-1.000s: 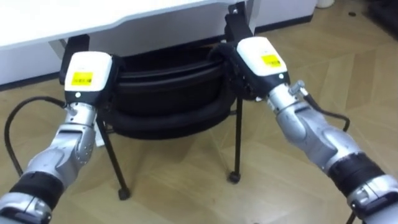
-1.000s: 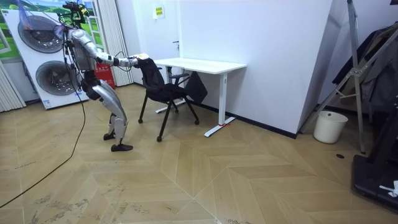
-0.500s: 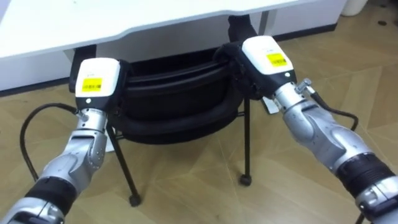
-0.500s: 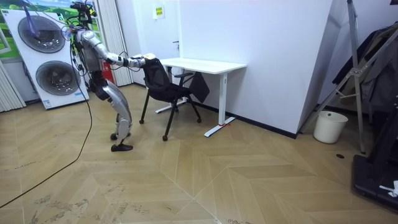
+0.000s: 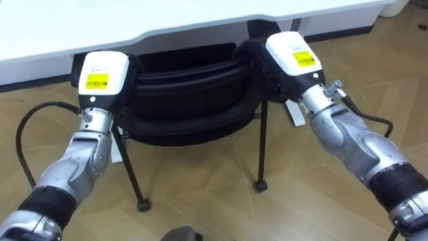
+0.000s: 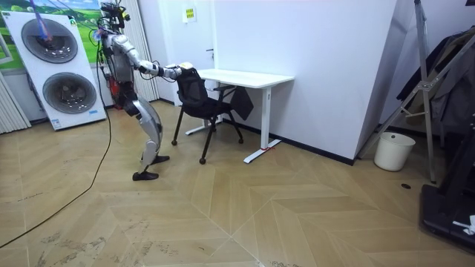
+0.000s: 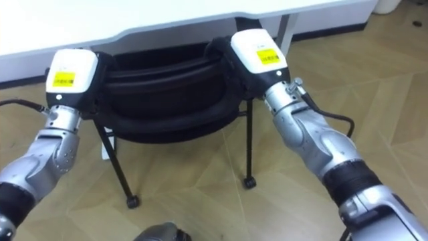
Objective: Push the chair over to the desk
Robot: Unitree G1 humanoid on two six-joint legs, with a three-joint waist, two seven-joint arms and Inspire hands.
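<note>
Herringbone wood floor (image 5: 200, 194); a white table (image 5: 134, 20) stands by the far wall, and stacked washing machines (image 6: 52, 67) are behind the robot. The black chair (image 5: 180, 100) has its far part under the table's near edge. The robot leans forward with both arms out. The left hand (image 5: 103, 77) is at the backrest's left end and the right hand (image 5: 291, 57) at its right end. The right hand grips the backrest; whether the left hand grips cannot be told.

Illegible yellow labels (image 5: 96, 82) on left robot hand (image 5: 111, 63) and right robot hand (image 5: 286, 45)

Chair (image 6: 199, 104) further under the desk (image 6: 245, 76), robot a step closer
</note>
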